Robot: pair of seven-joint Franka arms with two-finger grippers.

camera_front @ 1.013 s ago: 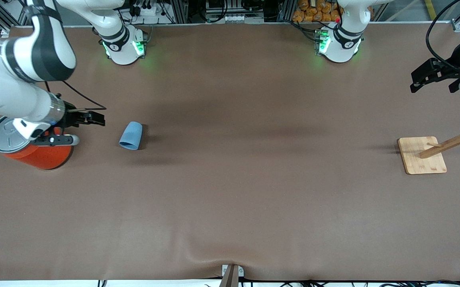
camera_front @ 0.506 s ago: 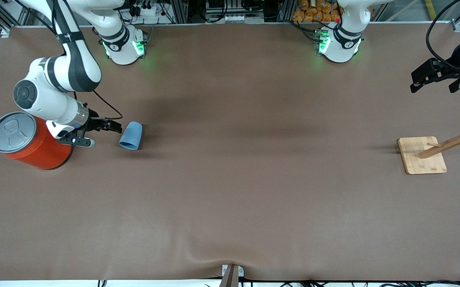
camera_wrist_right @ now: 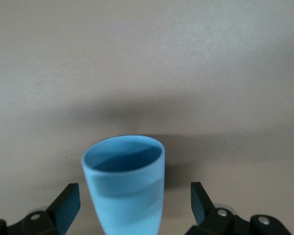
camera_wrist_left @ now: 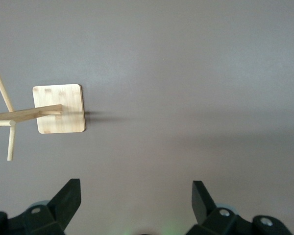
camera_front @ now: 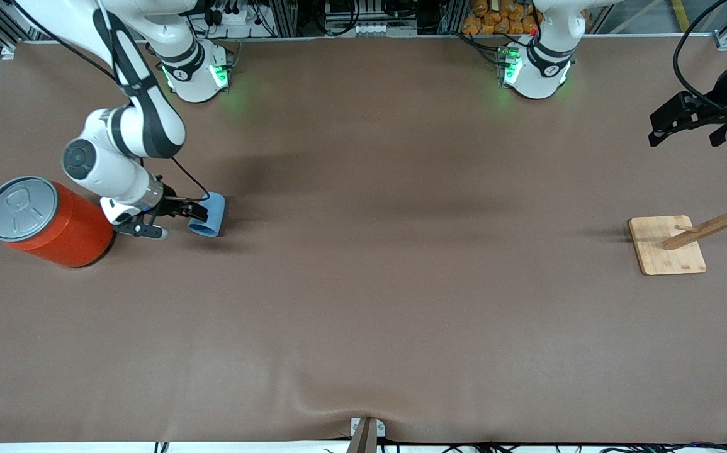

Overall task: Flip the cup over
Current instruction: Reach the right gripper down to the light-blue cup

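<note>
The cup (camera_front: 209,214) lies on its side on the counter (camera_front: 363,314) beside the orange can (camera_front: 48,223). The right tool (camera_front: 192,212), released and wide, descends toward it; next it likely must clench and turn it. The left tool (camera_front: 681,119) waits released above the wooden rack (camera_front: 668,245).

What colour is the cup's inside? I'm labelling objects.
Blue, a little darker than its light-blue outside; the cup shows this best in the right wrist view.

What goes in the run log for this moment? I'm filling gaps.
right end effector: open, descending toward small light-blue tapered plastic cup, lying on its side | left end effector: open, waiting above table
</note>
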